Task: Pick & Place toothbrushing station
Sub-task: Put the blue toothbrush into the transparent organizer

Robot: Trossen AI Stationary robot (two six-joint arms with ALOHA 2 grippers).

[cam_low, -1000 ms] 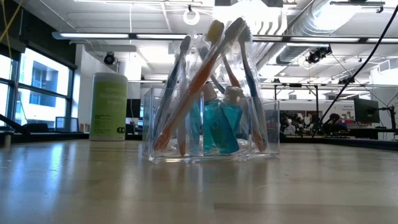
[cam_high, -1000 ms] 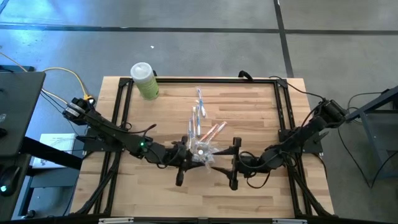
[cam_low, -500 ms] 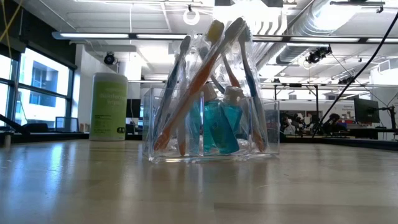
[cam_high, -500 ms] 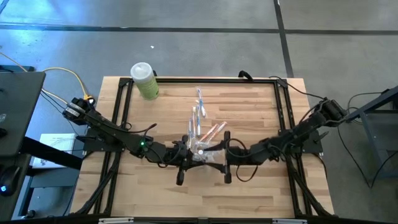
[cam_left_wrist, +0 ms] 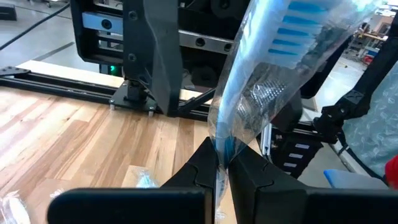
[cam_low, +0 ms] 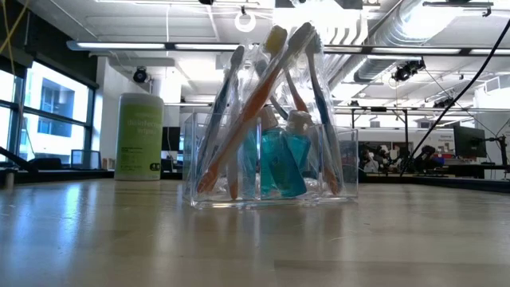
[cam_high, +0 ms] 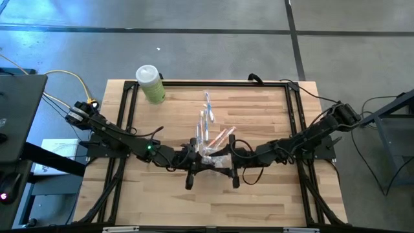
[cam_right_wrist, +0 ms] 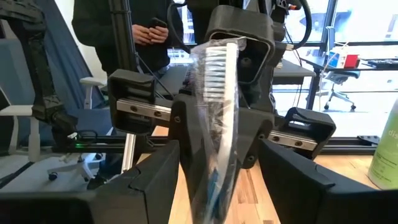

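The toothbrushing station is a clear plastic holder (cam_low: 339, 171) (cam_high: 206, 133) standing on its flat base at the table's middle. Several toothbrushes and teal bottles lean inside it. Just in front of it, above the table, my left gripper (cam_high: 200, 160) (cam_left_wrist: 224, 163) is shut on a toothbrush in a clear wrapper (cam_left_wrist: 273, 56) (cam_right_wrist: 214, 93). My right gripper (cam_high: 224, 162) (cam_right_wrist: 214, 186) faces it from the right, open. Its fingers stand on either side of that toothbrush without touching it. My left gripper pinches the wrapped toothbrush's lower handle (cam_left_wrist: 221, 144) between its two fingertips. The fingers come level from the table's left and lie across the handle. The toothbrush is lifted clear of the table and rises tilted above the fingers, bristle head (cam_left_wrist: 298, 25) up.
A light-green bottle with a white cap (cam_high: 150, 84) (cam_low: 139, 135) stands at the table's far left corner. A black metal frame (cam_high: 213, 82) runs round the table's edges. A person (cam_right_wrist: 124, 25) stands in the room beyond the left arm.
My right gripper has gone toward the table's left, up to the left gripper, and has rolled about its own axis. Its open fingers now flank the held toothbrush. The left gripper and the toothbrush have kept still.
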